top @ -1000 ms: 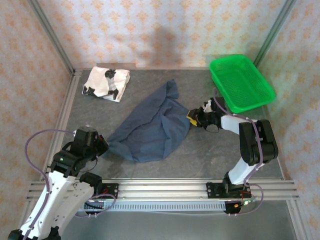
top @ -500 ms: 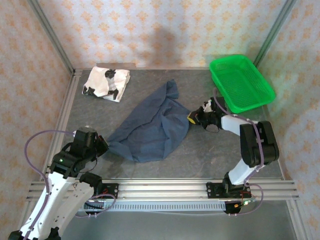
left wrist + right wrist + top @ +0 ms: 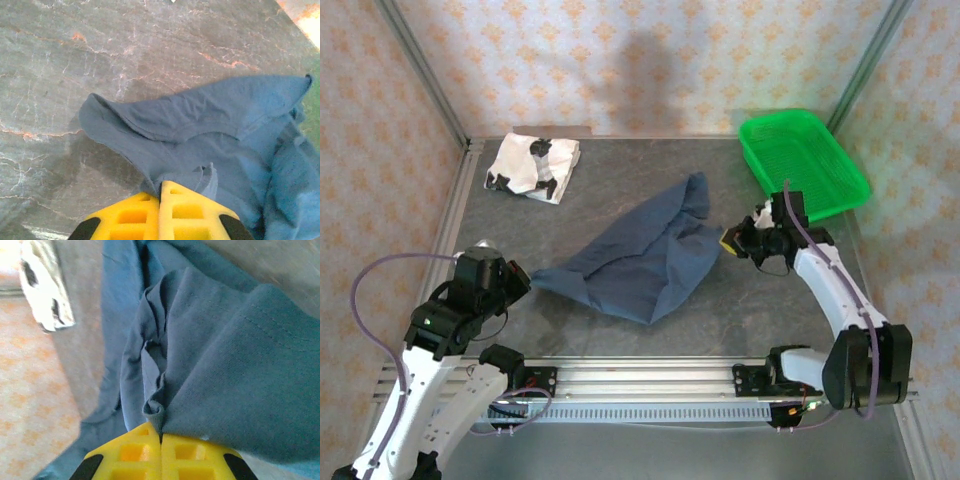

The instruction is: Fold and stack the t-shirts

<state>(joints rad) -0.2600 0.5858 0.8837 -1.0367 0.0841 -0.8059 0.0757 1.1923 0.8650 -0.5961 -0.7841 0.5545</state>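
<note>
- where is the navy shirt just now?
- the navy shirt [image 3: 640, 265] lies rumpled across the middle of the bench [image 3: 750, 320], spread between my two arms. its long side runs from the near left up toward the far right.
- and your left pincer?
- my left pincer [image 3: 160, 186] is clamped on the shirt's near left corner. its two yellow sides are pressed flat together, and a small tuft of blue cloth pokes up just beside them.
- the right one?
- my right pincer [image 3: 161, 436] is clamped on the shirt's right edge. the cloth gathers into a tight little fold exactly where the tips meet, and creases fan out from there.
- what about the other shirt?
- the white shirt [image 3: 532, 166] with black patches sits folded in the far left corner of the bench, well apart from the navy one.
- anything else on the bench?
- a green basket [image 3: 803, 165] stands in the far right corner, beyond my right pincer, clear of both shirts.
</note>
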